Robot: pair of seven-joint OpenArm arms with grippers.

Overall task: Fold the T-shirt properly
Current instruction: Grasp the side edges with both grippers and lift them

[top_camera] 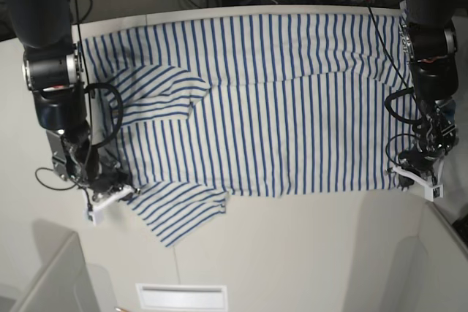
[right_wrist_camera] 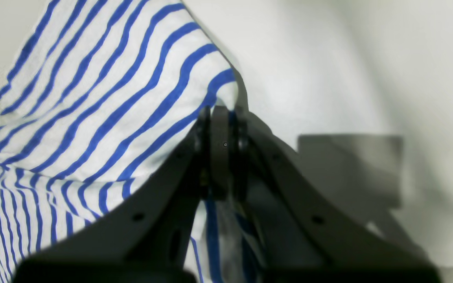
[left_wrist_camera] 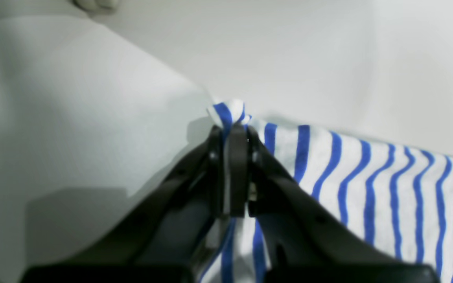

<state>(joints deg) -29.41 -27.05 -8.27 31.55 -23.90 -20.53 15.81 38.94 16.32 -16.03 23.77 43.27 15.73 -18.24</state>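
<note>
Up close, both jaws pinch T-shirt corners; base alone shows it spread.

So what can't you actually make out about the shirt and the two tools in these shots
- T-shirt cloth beneath each pinch: both wrist views, hidden by the tool bodies.
- Right tool and left tool: base view, too small to read the grip.
- Neck tag and sleeve mark: not visible in any view.
- Far side: base view, runs along the table's back edge.
</note>
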